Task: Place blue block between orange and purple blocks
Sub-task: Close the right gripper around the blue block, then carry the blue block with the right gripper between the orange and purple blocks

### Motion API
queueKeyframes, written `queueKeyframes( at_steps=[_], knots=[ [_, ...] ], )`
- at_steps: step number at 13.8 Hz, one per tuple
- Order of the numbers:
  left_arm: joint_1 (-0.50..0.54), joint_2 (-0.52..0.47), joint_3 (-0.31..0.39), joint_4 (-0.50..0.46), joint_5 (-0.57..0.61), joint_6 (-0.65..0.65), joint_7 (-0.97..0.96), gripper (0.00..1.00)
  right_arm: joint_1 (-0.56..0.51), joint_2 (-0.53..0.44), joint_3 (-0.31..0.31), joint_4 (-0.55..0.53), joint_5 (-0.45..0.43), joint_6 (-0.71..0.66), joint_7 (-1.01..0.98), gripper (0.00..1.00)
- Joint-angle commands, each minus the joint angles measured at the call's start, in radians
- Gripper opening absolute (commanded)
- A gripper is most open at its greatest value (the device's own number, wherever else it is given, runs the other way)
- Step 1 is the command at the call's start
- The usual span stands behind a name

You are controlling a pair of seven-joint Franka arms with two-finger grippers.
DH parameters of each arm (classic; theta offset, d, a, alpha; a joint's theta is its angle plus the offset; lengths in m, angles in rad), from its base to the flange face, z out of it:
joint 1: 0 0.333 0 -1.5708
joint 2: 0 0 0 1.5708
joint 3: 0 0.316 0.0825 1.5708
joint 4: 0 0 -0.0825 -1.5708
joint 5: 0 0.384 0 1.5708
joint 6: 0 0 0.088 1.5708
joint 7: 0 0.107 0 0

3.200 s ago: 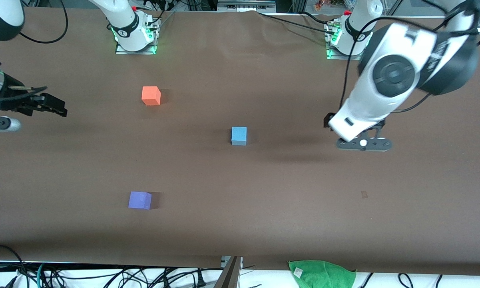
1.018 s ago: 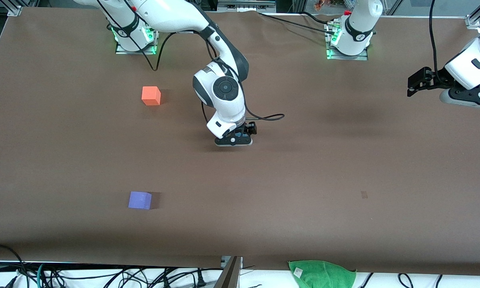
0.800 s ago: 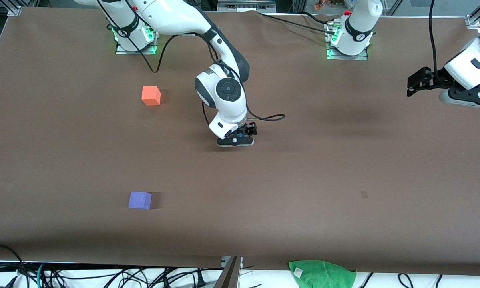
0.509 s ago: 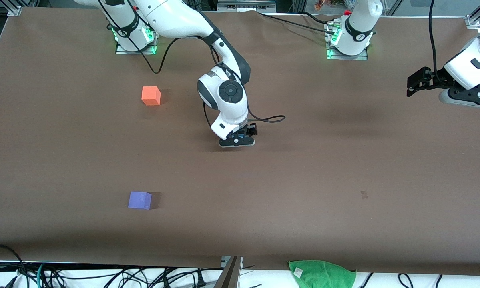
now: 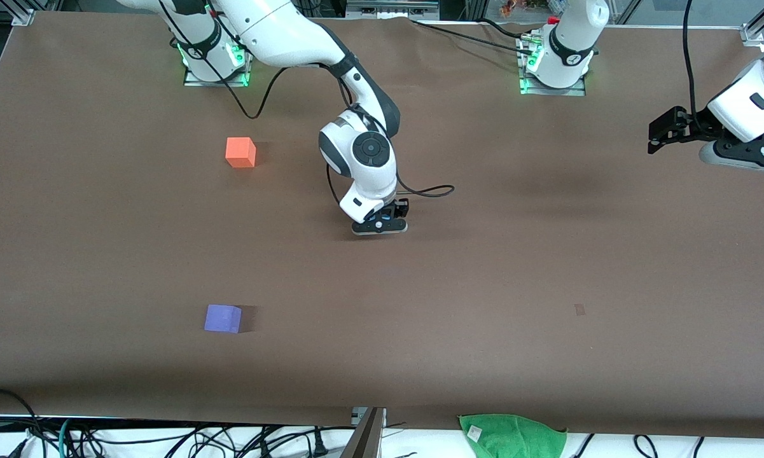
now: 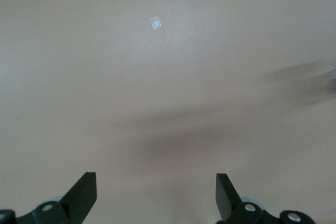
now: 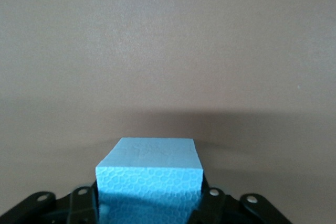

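The blue block point(image 7: 149, 167) sits on the brown table mid-way along it, between the fingers of my right gripper point(image 7: 149, 203), which is shut on its two sides. In the front view my right gripper point(image 5: 380, 224) stands low over that spot and its hand hides nearly all of the block. The orange block point(image 5: 240, 152) lies nearer the right arm's base. The purple block point(image 5: 222, 319) lies closer to the front camera, roughly in line with the orange one. My left gripper point(image 5: 658, 133) hangs open over the left arm's end of the table, fingers apart point(image 6: 155, 199) with nothing between them.
A green cloth point(image 5: 512, 436) lies off the table's front edge, among loose cables. A small pale mark point(image 5: 579, 310) shows on the table surface toward the left arm's end. The right arm's cable point(image 5: 429, 188) loops just above the table beside the hand.
My right hand has sunk a little onto the blue block and its fingers have closed on it. The left arm has moved up and aside.
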Motion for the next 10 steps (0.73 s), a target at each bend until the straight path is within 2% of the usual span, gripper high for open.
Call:
queueKeyframes(
  at_steps=[1, 5, 7, 10],
  knots=[
    [-0.002, -0.008, 0.006, 0.002, -0.029, 0.004, 0.012, 1.0, -0.04, -0.046, -0.002, 0.002, -0.003, -0.066, -0.06, 0.2],
    [-0.002, -0.008, 0.007, 0.002, -0.029, 0.004, 0.013, 1.0, -0.239, -0.169, 0.001, 0.013, 0.035, -0.298, -0.285, 0.2],
    [-0.002, -0.008, 0.007, 0.002, -0.029, 0.004, 0.016, 1.0, -0.328, -0.214, -0.009, -0.001, 0.072, -0.363, -0.441, 0.2],
    [-0.002, -0.008, 0.006, 0.002, -0.029, 0.004, 0.016, 1.0, -0.377, -0.235, -0.102, -0.051, 0.074, -0.388, -0.589, 0.2]
  ],
)
